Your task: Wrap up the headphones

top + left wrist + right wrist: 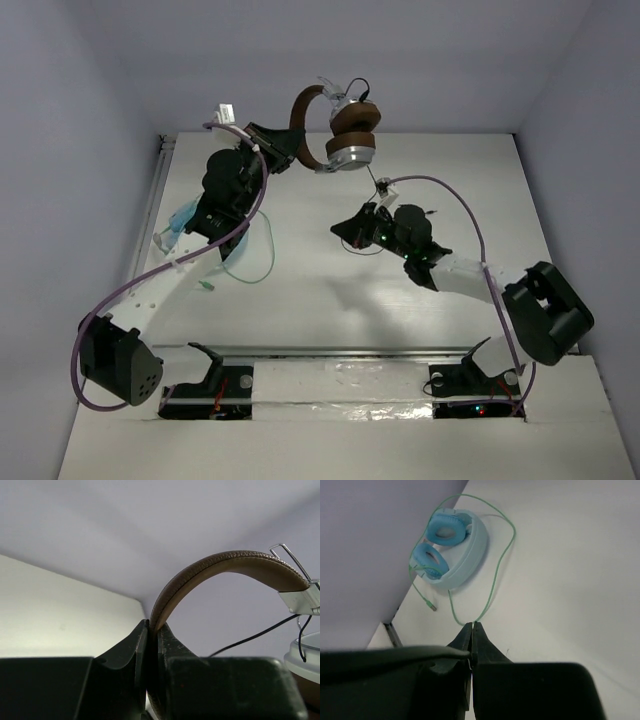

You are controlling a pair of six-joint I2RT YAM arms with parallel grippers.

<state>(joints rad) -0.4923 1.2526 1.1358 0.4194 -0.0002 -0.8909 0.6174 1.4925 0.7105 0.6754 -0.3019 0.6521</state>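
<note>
The headphones, brown band and pads, silver cups, hang over the tabletop's far edge, the left gripper's jaws clamped on the band. The right gripper's jaws are pressed together, the brown headphones' thin dark cable between them, facing blue headphones with a green cable

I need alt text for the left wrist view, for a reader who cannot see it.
The left gripper is shut on the dark brown headband of the headphones, which arches up to the right. At the right edge are a silver ear cup and a thin dark cable; a white table lies at left.
</note>
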